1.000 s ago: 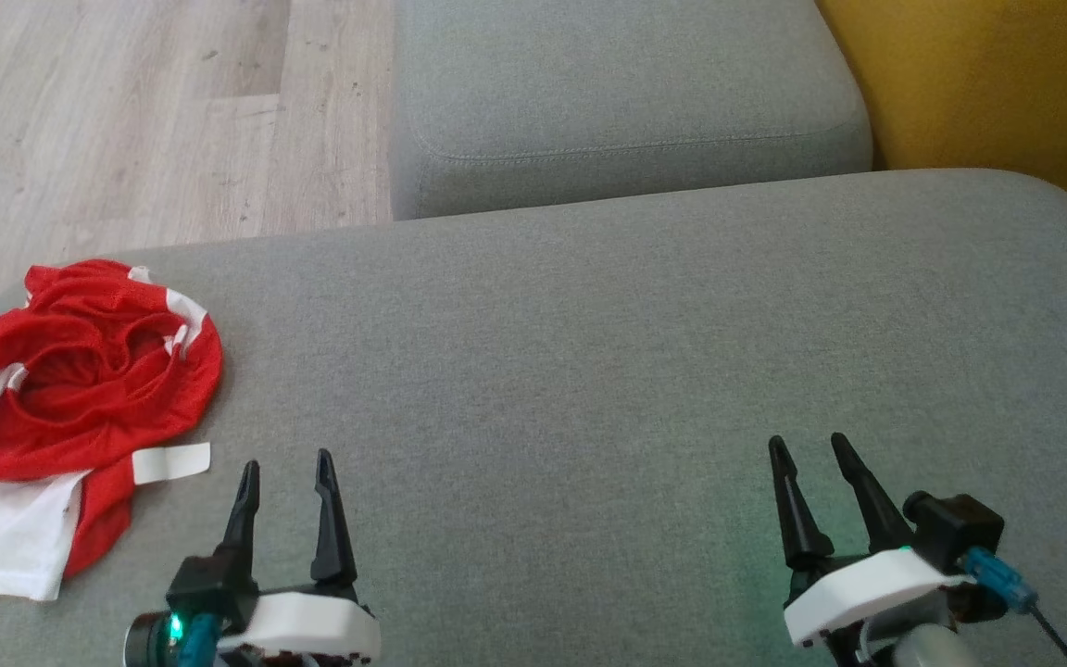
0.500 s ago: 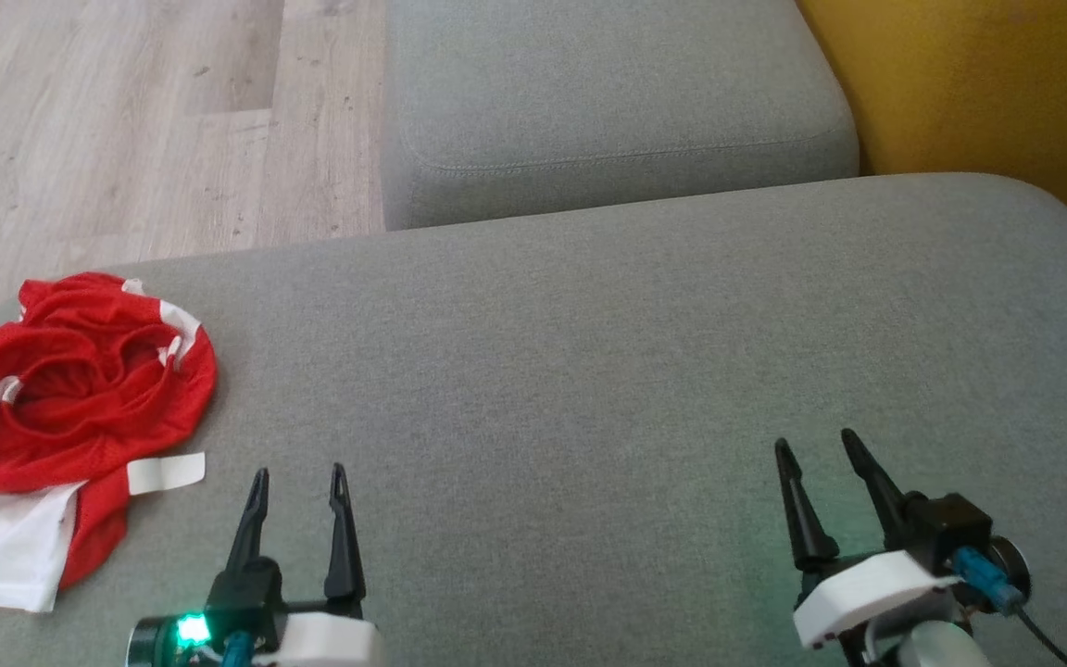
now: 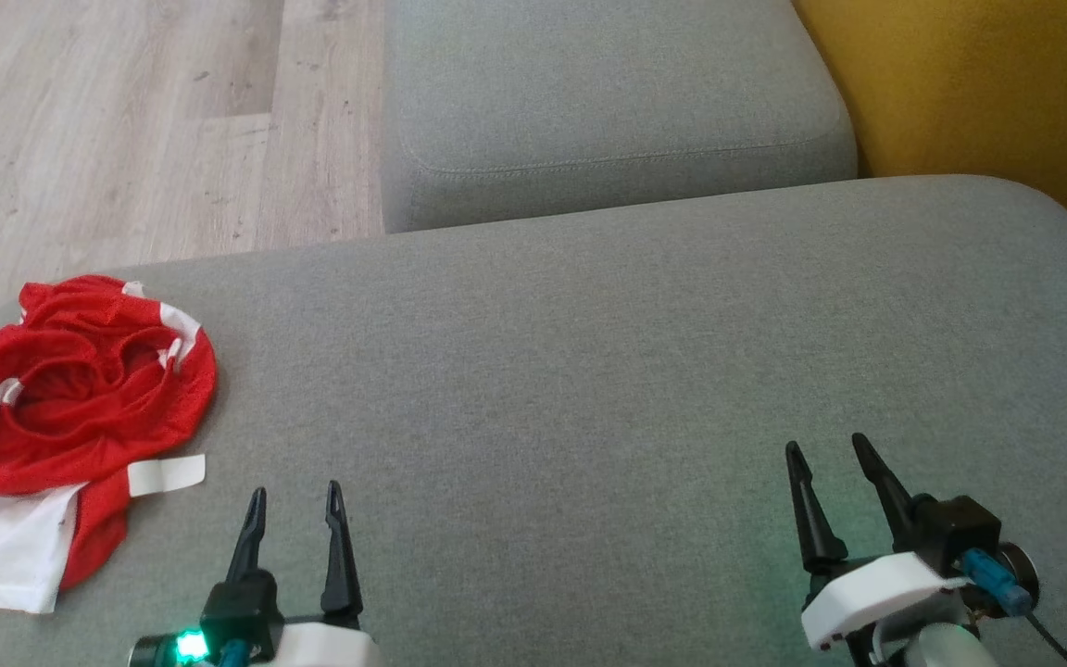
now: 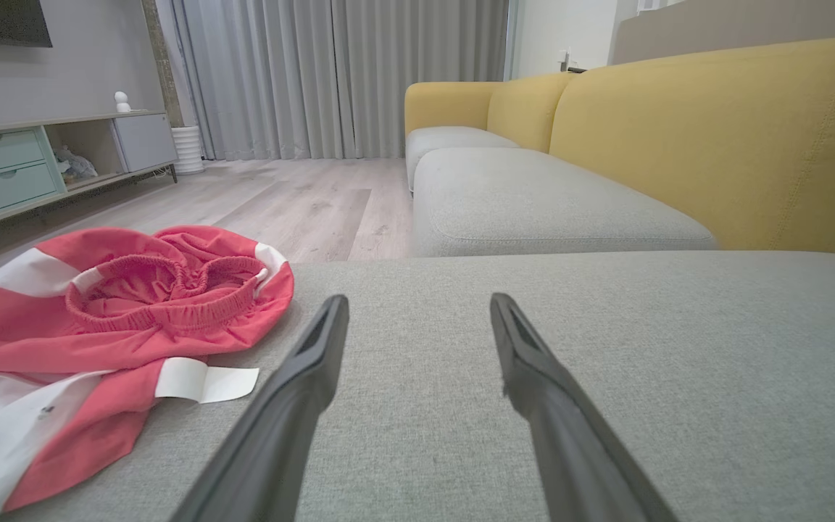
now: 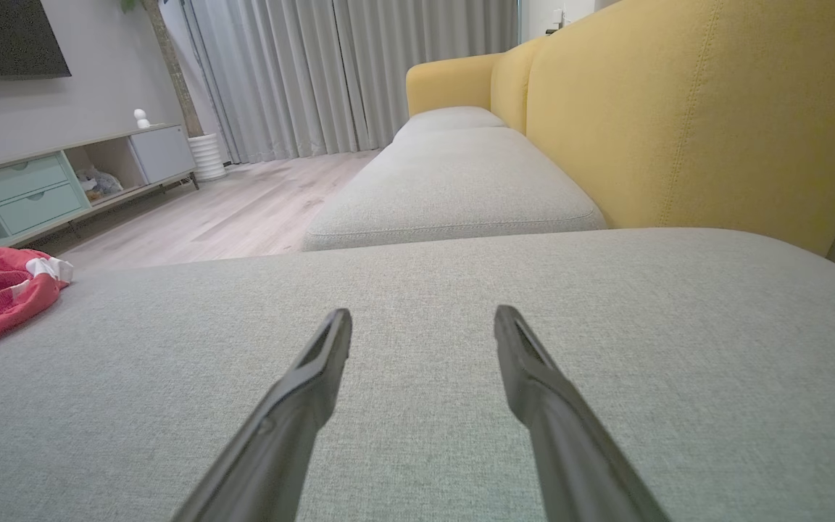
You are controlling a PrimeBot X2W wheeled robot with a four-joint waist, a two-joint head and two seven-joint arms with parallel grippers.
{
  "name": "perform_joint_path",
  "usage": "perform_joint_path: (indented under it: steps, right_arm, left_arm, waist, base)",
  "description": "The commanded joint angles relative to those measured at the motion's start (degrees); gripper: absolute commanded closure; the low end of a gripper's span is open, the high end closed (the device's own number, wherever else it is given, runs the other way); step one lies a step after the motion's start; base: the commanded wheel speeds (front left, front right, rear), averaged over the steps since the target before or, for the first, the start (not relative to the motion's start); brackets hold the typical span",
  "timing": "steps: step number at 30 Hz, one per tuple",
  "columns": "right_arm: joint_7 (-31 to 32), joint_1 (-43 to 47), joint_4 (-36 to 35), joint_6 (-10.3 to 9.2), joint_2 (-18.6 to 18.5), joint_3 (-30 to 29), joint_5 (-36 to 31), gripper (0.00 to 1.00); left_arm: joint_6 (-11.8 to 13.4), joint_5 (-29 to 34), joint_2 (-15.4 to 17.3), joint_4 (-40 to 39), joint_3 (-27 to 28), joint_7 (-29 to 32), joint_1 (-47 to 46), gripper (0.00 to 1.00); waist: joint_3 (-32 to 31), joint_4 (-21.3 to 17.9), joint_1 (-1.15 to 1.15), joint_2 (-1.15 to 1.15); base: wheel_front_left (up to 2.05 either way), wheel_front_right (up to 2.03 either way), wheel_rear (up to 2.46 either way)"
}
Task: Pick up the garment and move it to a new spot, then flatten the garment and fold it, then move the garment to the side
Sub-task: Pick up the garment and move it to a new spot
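A crumpled red-and-white garment (image 3: 80, 408) lies in a heap on a grey seat cushion (image 3: 589, 371), to the left of the left gripper (image 3: 295, 488) and a little beyond its fingertips, not touching them. That gripper's two dark fingers stand apart and hold nothing. The right gripper (image 3: 824, 443), also spread wide and empty, hovers over bare cushion, well apart from the cloth. Nothing has been picked up yet, so the first step, the pick-up, appears to be in hand. It would likely go best with the left gripper swinging left and closing on the thick gathered ridge of red fabric at the heap's top. The flat white label (image 3: 168, 474), the part nearest the jaws, might slip free. A high lift should keep trailing white cloth from dragging. The wide bare stretch ahead of and between the two grippers looks a good place for laying it flat. The cushion is woven and slightly grippy in appearance. Beyond the fingertips sits a second grey cushion (image 3: 608, 83), with a yellow backrest (image 3: 978, 83) to its right, pale wood floor (image 3: 126, 120) to its left, and grey curtains (image 4: 330, 72) and a low cabinet (image 4: 26, 159) far off.
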Motion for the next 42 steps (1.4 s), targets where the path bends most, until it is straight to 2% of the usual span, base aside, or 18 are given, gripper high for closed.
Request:
perform_joint_path:
  steps: [1, 7, 11, 21, 25, 31, 37, 42]
  right_arm:
    - [-0.8, -3.0, -1.4, -0.04, -0.5, 1.2, 0.0, 0.00]
    - [-0.8, -2.6, -1.4, -0.04, -0.5, 1.4, -0.2, 0.00]
    - [-0.8, -2.5, -1.5, -0.04, -0.5, 2.1, -0.3, 0.00]
    - [-0.8, -1.6, -2.1, -0.04, -0.5, 2.4, 0.3, 0.00]
    - [-0.8, -1.2, -2.3, -0.04, -0.5, 2.6, 1.0, 0.00]
    - [-0.8, -1.0, -2.5, -0.04, -0.5, 2.3, 1.4, 0.00]
    - [-0.8, -1.2, -3.5, -0.04, -0.5, 0.9, -1.7, 0.00]
    - [-0.8, -2.1, -4.8, -0.04, -0.5, -0.3, -5.4, 0.00]
  left_arm:
    - [0.0, 0.0, 0.4, -1.5, 1.6, -0.6, -2.2, 0.00]
    - [0.1, 0.7, 0.4, -0.6, 1.3, -0.6, -2.4, 0.00]
    - [0.4, 1.3, 0.4, -0.6, 1.0, -0.6, -3.0, 0.00]
    - [1.2, 3.4, 0.4, -0.9, 1.6, -0.6, -3.2, 0.00]
    - [1.4, 4.0, 0.4, -1.4, 2.9, -0.6, -2.7, 0.00]
    - [1.6, 5.0, 0.8, -3.2, 5.6, -0.6, -2.7, 0.00]
    - [1.6, 5.5, 2.4, -9.1, 10.1, -0.6, -7.3, 0.00]
    - [0.4, 8.5, 5.0, -10.7, 9.2, -0.6, -14.2, 0.00]
  waist:
    - [0.0, 0.0, 0.00, 0.00]
    - [-0.1, 0.8, 0.00, 0.00]
    - [0.2, 3.2, 0.00, 0.00]
    - [1.1, 15.6, 0.00, 0.00]
    - [1.2, 21.1, 0.00, 0.00]
    - [2.2, 27.1, 0.00, 0.00]
    - [6.7, 29.3, 0.00, 0.00]
    - [11.8, 28.8, 0.00, 0.00]
  base:
    - [0.00, 0.00, 0.00]
    - [0.00, 0.00, 0.00]
    - [0.00, 0.00, 0.00]
    - [0.00, 0.00, 0.00]
    - [0.00, 0.00, 0.00]
    - [0.00, 0.00, 0.00]
    - [0.00, 0.00, 0.00]
    - [0.00, 0.00, 0.00]
